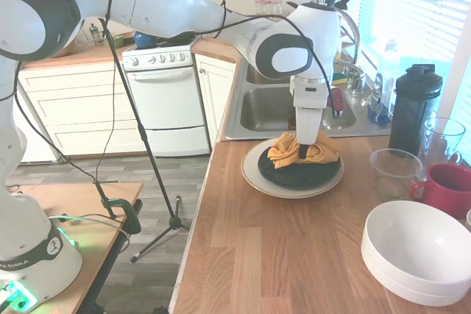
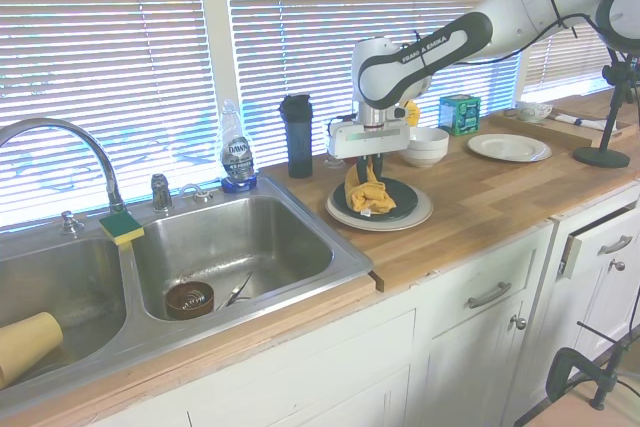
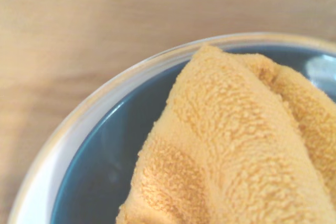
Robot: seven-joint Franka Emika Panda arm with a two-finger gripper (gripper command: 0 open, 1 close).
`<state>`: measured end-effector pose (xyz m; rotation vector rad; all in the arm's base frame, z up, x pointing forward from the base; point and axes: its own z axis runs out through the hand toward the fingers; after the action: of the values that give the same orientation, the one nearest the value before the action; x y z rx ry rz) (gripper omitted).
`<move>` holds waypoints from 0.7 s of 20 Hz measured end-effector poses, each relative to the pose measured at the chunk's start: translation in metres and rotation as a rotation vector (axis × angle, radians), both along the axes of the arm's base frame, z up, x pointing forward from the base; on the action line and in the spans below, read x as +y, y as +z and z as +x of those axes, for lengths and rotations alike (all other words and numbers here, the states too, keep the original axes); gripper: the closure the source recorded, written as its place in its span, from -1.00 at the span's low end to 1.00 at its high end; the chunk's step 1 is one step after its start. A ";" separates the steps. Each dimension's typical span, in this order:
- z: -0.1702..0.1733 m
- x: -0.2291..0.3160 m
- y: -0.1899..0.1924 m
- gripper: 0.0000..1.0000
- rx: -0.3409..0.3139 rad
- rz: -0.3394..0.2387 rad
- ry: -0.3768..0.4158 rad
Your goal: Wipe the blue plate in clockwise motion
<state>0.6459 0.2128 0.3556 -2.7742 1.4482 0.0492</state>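
Observation:
The dark blue plate rests on top of a larger cream plate on the wooden counter. A crumpled yellow-orange towel covers the sink-side half of the blue plate. My gripper points straight down into the towel and is shut on it, pressing it against the plate. In the wrist view the towel fills the lower right of the picture over the plate's glossy blue surface.
A steel sink lies just behind the plates. A white bowl, a red mug, a clear glass cup and a dark shaker bottle stand nearby. Another cream plate sits further along the counter.

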 end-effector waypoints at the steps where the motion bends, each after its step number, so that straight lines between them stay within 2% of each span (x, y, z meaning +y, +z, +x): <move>1: 0.002 -0.004 0.000 1.00 -0.001 0.001 -0.008; 14: 0.009 -0.046 0.016 1.00 -0.015 0.006 -0.068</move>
<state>0.6545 0.1673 0.3713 -2.7126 1.5342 0.0329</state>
